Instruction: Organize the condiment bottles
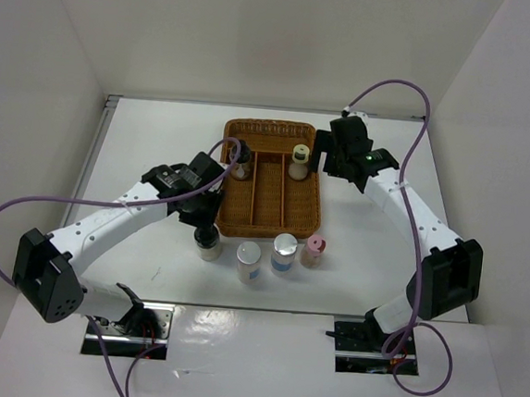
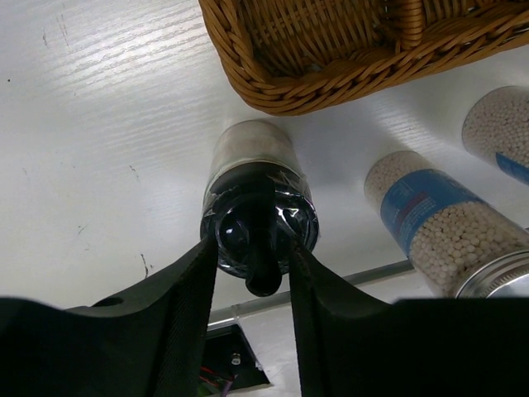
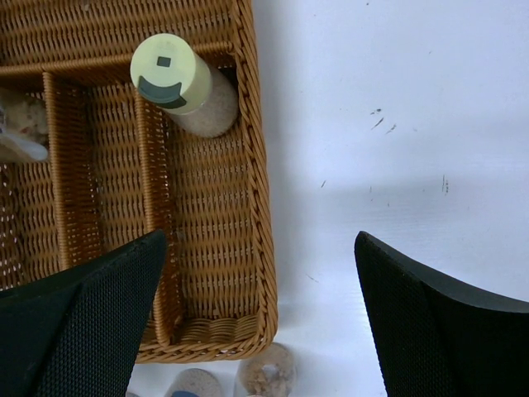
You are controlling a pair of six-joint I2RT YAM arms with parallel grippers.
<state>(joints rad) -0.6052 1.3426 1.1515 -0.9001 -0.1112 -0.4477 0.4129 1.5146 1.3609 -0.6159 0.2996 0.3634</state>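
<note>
1. Table (image 1: 380, 264): wicker tray (image 1: 318, 203) central, well apart from side walls (image 1: 33, 95).
2. Right gripper (image 3: 260, 248): spread wide over tray's right rim, holding nothing.
3. Left gripper (image 2: 252, 256): closing on black-lidded bottle (image 2: 252, 157), just off tray's near-left corner.
4. Yellow-green-lidded bottle (image 3: 169, 70): upright, far end of tray's right compartment.

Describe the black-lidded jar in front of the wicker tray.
The black-lidded jar is a small cylinder with a pale, translucent-looking body and a glossy black lid. It stands upright on the white table, just off the wicker tray's near-left corner. Fingers of the left hand flank its lid; grip unclear.
</note>
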